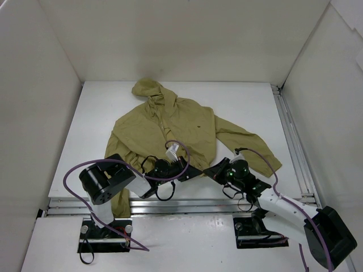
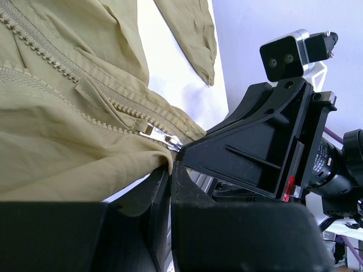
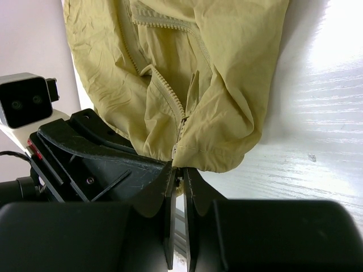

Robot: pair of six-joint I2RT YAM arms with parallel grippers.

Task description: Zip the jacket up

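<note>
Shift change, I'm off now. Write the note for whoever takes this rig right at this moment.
Left pincer: shut on the hem of the jacket, just below the zipper slider.
Right pincer: shut on the zipper's pull tab, close beside the left one.
Jacket: spread front up on the table, hood at the far end.
Done: both grips.
Left: slider sits low, teeth above it lie apart; draw it up to the collar.

The top view is lit evenly and softly; only faint shadows are cast. The worktop (image 3: 334, 68) is washed out by glare in the right wrist view. The near jaws are rendered dark and blurred in both wrist views.
</note>
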